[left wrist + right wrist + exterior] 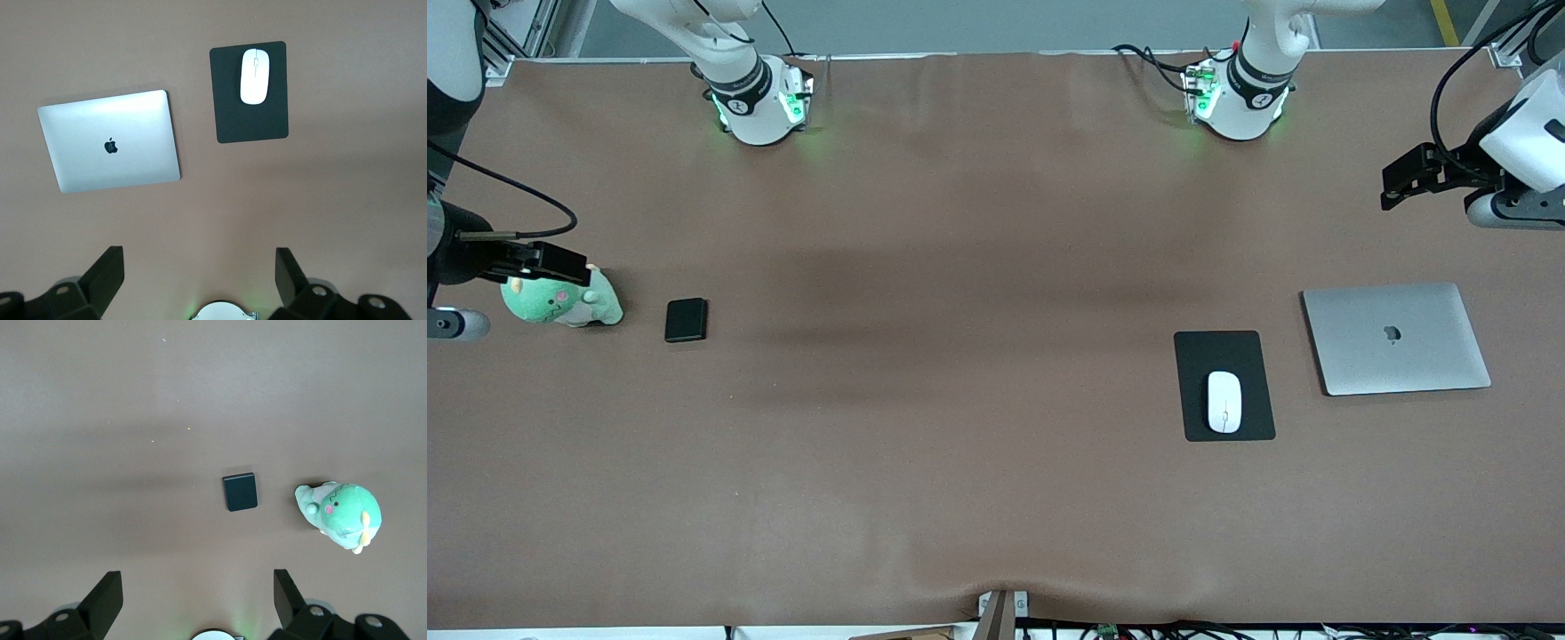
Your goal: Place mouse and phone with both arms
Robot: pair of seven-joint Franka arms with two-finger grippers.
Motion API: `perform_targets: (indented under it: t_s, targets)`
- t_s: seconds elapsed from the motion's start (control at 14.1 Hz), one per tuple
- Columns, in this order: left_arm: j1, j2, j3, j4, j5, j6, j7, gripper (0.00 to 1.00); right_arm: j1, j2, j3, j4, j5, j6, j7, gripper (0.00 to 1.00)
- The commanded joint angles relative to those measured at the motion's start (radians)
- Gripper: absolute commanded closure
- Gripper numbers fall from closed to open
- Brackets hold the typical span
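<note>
Brown table (960, 267): laptop (1396, 338) w/ Apple logo beside mouse (1224, 402).

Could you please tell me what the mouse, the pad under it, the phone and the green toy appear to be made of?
The mouse looks like smooth white plastic with a slight sheen. The pad beneath it seems a thin matte black mat, perhaps rubber or fabric, since it reflects nothing. The phone reads as a dark slab with rounded corners, likely glass or plastic. The green toy looks like soft plush, fuzzy and rounded.
</note>
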Motion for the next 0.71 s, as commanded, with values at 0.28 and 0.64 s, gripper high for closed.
perform_targets:
  t_s: [0.28,0.64]
  targets:
    - [0.011,0.004,0.001,0.007,0.003,0.033,0.017,0.00,0.032,-0.177,-0.148,-0.193,0.122,0.017,-0.021,0.00]
    - [0.014,0.004,0.001,0.004,0.003,0.048,0.021,0.00,0.031,-0.303,-0.148,-0.378,0.113,0.084,-0.022,0.00]
